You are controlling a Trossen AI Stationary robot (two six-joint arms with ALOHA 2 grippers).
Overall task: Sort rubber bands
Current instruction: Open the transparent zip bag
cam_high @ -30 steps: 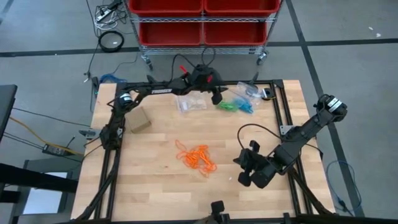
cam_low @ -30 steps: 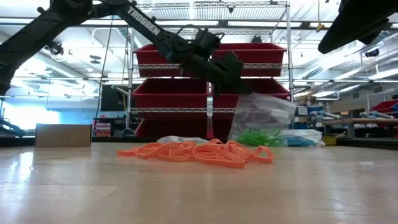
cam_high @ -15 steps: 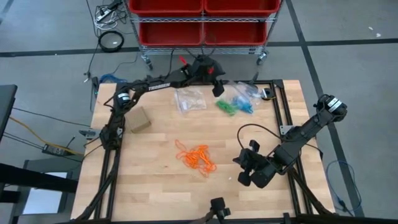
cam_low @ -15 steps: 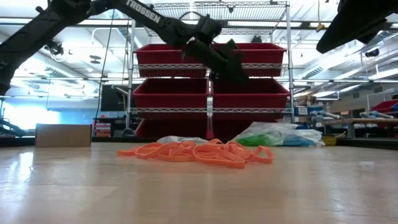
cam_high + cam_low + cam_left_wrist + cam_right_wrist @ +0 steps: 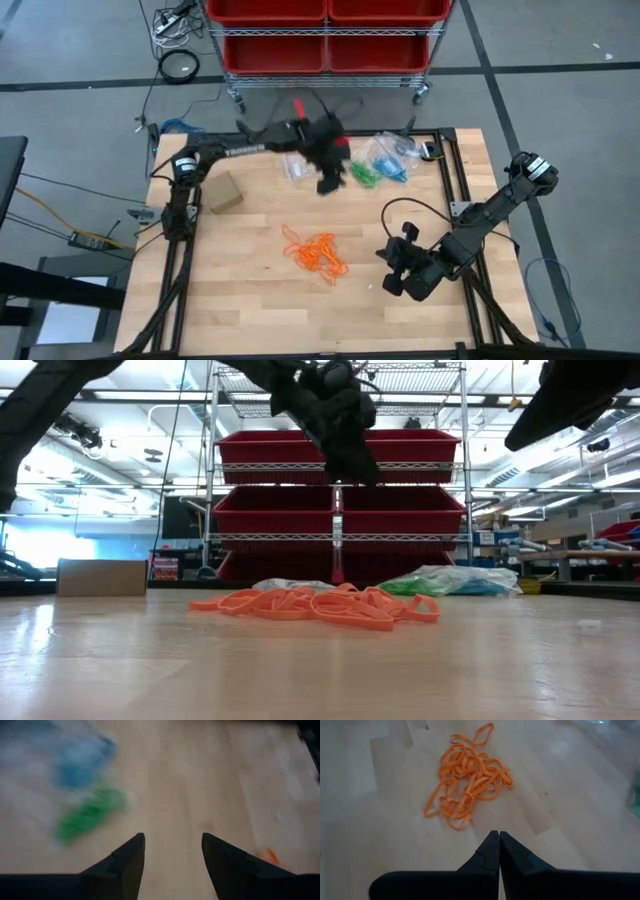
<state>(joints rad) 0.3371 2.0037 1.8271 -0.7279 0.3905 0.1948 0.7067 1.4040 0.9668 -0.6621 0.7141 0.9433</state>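
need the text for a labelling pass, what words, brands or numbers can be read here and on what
White lettering on the left arm in the high view: too small to read.
Nothing legible on the red bins, the cardboard box or the clear plastic bags.
No other text shows in any view.

Looks like a big workshop space: grey concrete floor (image 5: pixel 560 100) with dark seam lines running across it. Right behind the wooden tabletop (image 5: pixel 250 300) there's a metal wire rack (image 5: pixel 338 470) on caster wheels, loaded with red plastic bins (image 5: pixel 400 510) on 3 levels. Cables and a power strip (image 5: pixel 170 22) lie on the floor behind it. Ceiling's high, with bright strip lights (image 5: pixel 500 400), and there's more shelving and benches (image 5: pixel 590 550) way in the back.
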